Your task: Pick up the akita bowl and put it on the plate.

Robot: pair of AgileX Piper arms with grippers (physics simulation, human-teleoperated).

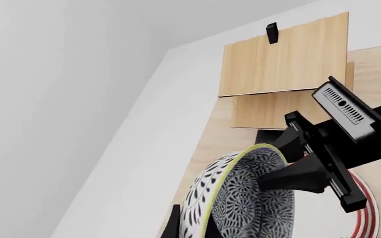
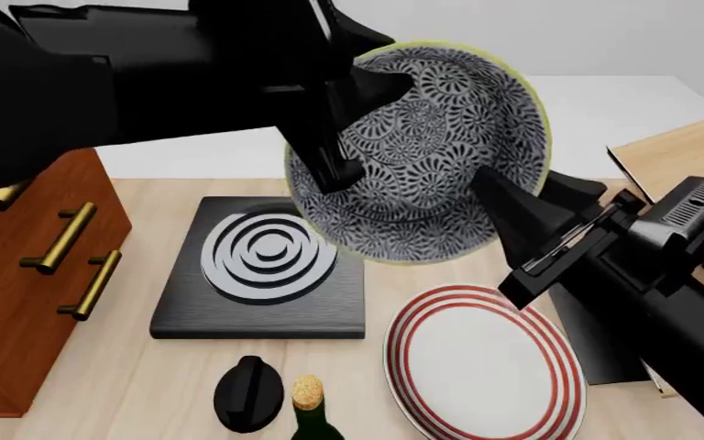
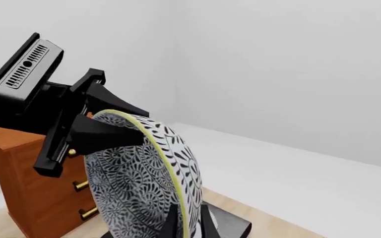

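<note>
The akita bowl (image 2: 432,151), black-and-white patterned with a pale yellow rim, hangs in the air, tipped so its inside faces the front camera. My left gripper (image 2: 342,128) is shut on its left rim, and my right gripper (image 2: 533,197) is shut on its lower right rim. Below and to the right, the plate (image 2: 487,362), white with red rings, lies flat on the table. In the left wrist view the bowl (image 1: 237,198) sits in my left gripper (image 1: 192,225), the right gripper (image 1: 296,168) pinches its far rim, and the plate's edge (image 1: 366,210) shows behind. The right wrist view shows the bowl (image 3: 137,183) between my right gripper (image 3: 187,224) and left gripper (image 3: 121,121).
A black square slab (image 2: 267,302) with grey rings lies under the bowl's left side. A wooden drawer cabinet (image 2: 22,275) stands at the left. A black knob (image 2: 248,394) and a corked bottle (image 2: 313,412) are near the front edge. A wooden board (image 2: 682,151) lies at the right.
</note>
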